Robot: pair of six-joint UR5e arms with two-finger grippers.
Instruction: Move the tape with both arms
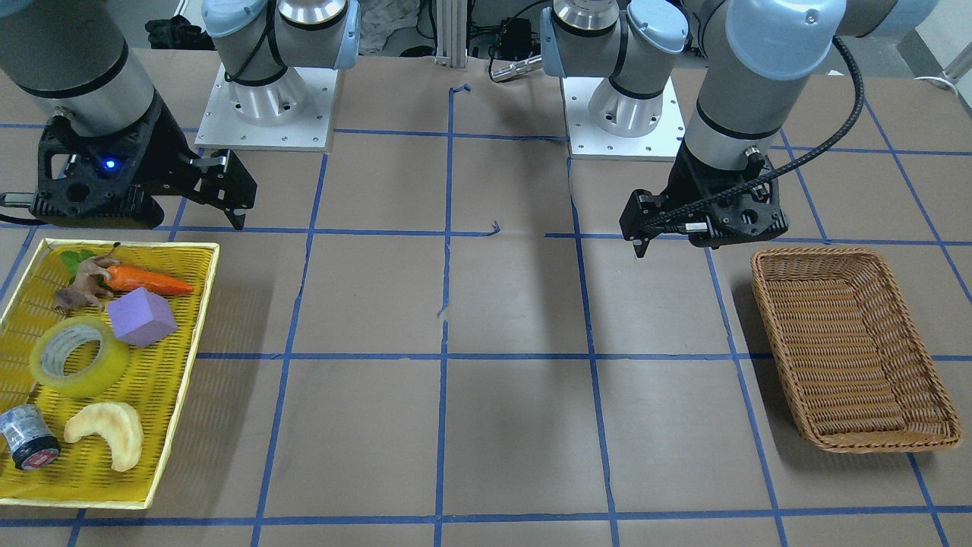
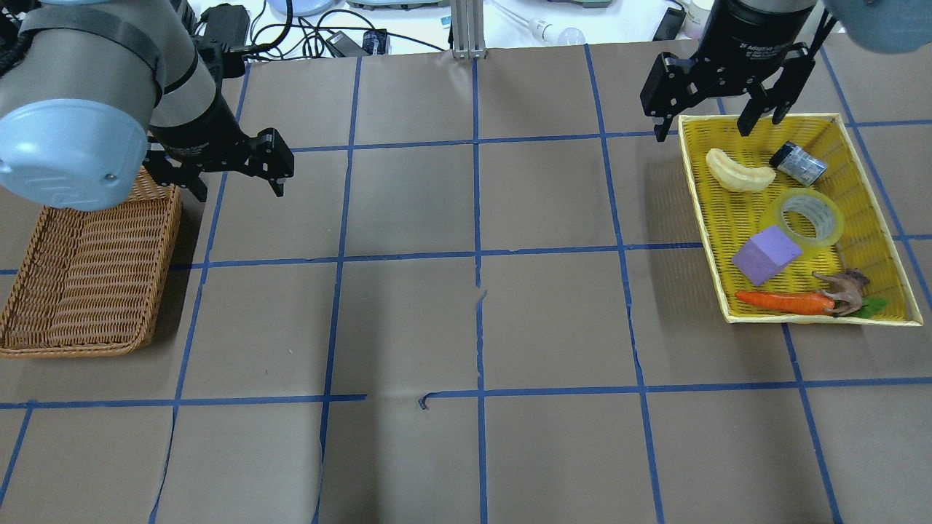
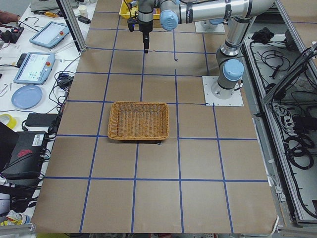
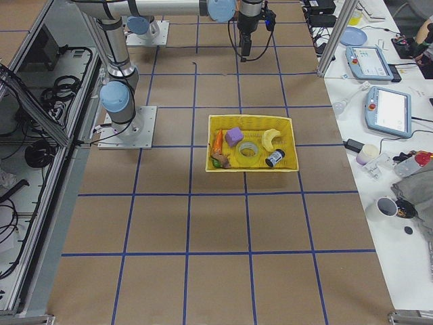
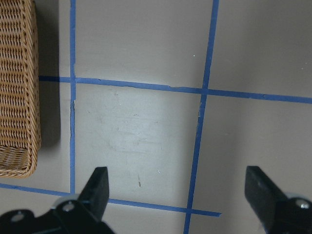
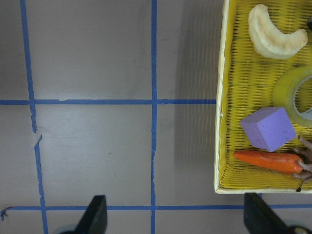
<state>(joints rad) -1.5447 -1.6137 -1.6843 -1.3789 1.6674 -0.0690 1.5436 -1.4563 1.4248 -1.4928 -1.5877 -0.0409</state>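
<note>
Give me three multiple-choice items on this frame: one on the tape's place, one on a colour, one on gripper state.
1. Where does the tape lie?
A. on the bare tabletop
B. in the yellow tray
C. clamped in a gripper

2. What colour is the block beside the tape?
A. green
B. red
C. purple

3. What state is the left gripper in?
A. open, holding nothing
B. shut on the tape
C. shut on the block

Key:
1 B: the front-facing and overhead views show the roll lying flat inside the tray.
2 C: the block is plainly purple in every view that shows it.
3 A: the left wrist view shows its fingers wide apart with only table between them.
</note>
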